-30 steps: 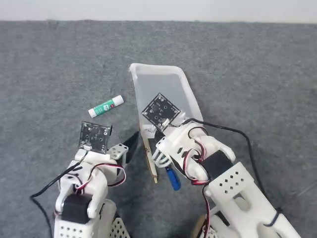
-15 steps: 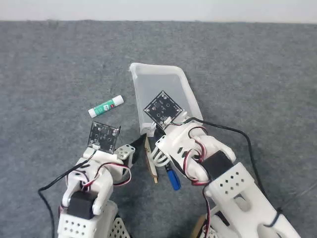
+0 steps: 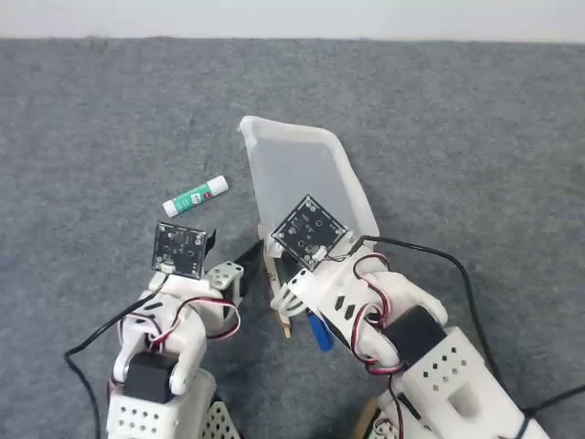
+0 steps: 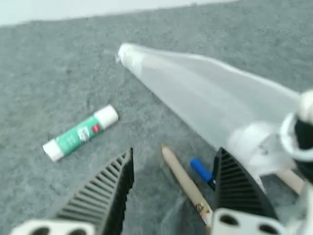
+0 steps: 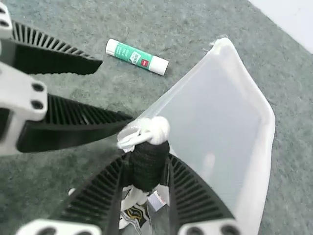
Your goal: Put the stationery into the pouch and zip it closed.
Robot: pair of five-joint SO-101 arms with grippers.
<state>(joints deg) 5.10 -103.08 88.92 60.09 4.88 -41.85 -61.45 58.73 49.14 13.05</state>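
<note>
Grey carpeted table (image 3: 475, 119). The translucent white pouch (image 3: 306, 169) lies flat in the middle, its far end away from the arms and its near end at the right gripper (image 5: 145, 177). That gripper's fingers are clamped tight on a black pull (image 5: 148, 156) topped by a white cord knot (image 5: 157, 127), right at the pouch's near edge, so the pouch stretches straight out from the claw. The left gripper (image 4: 174, 154) is wide open and holds nothing. It sits low over the carpet, just beside the pouch's near corner on the left. One ribbed jaw is close to the right gripper and the other points toward the glue stick (image 3: 195, 195). The glue stick has a green label and a white cap. It lies on the carpet to the left of the pouch, apart from it, and just beyond the left claw without touching it. A wooden pencil (image 3: 277, 297) lies on the carpet between the two arms, near the pouch's near end. In the left wrist view it lies in the gap between the open jaws, untouched. A blue pen (image 3: 320, 331) lies just beside the pencil, partly hidden under the right arm (image 3: 402, 320). Glue stick, pencil and pen are all outside the pouch. Cannot tell whether the pouch's zip is open or shut.
</note>
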